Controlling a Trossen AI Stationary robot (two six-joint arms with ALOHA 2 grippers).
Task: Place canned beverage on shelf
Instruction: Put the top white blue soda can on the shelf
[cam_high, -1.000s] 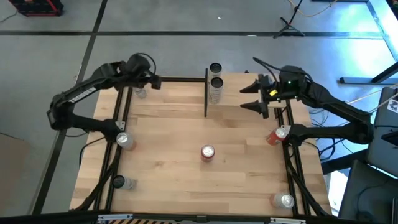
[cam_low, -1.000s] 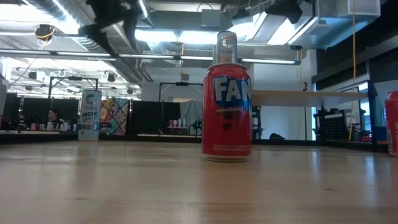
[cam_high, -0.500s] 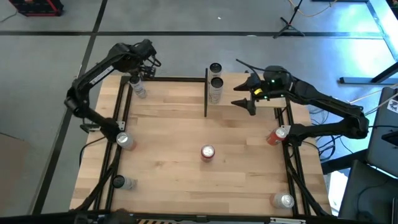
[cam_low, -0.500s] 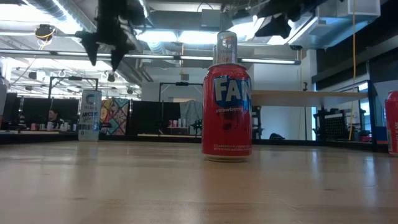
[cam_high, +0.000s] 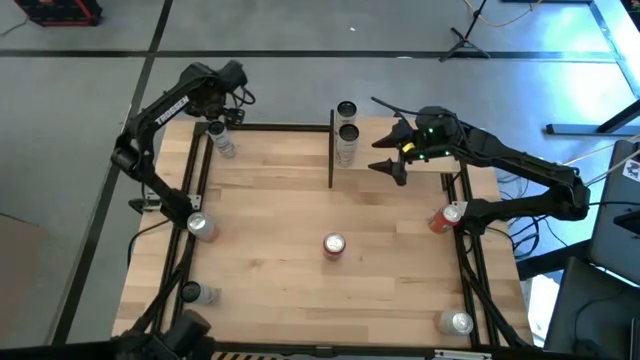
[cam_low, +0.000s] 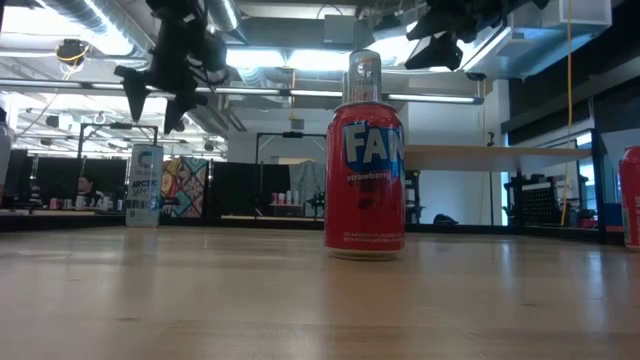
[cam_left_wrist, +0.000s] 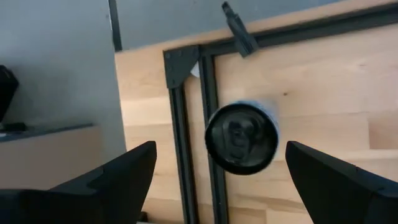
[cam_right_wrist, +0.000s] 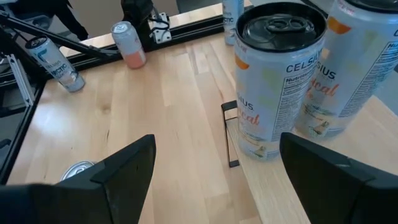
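Note:
A red Fanta can (cam_high: 333, 245) stands upright at the table's middle, also in the low view (cam_low: 365, 175). The shelf (cam_high: 365, 176), a light wood panel on black posts (cam_low: 480, 156), is at the far middle-right, with two white Celsius cans (cam_high: 346, 132) on it (cam_right_wrist: 280, 74). My left gripper (cam_high: 225, 112) is open, pointing down above a blue-white can (cam_left_wrist: 242, 137) at the far left corner (cam_low: 145, 185), with a finger on either side and not touching. My right gripper (cam_high: 380, 155) hangs open and empty over the shelf beside the Celsius cans (cam_right_wrist: 217, 138).
More cans sit along the table's side rails: a pink one (cam_high: 200, 226) and a dark-topped one (cam_high: 193, 293) on the left, a red one (cam_high: 447, 215) and a silver-topped one (cam_high: 457, 322) on the right. Black frame rails (cam_high: 188, 200) run down both sides.
My left gripper has swung toward the far left corner, tipped to point down, and come down over the blue-white can. My right gripper has gone toward the table's left, across the shelf toward the two Celsius cans. No can has moved.

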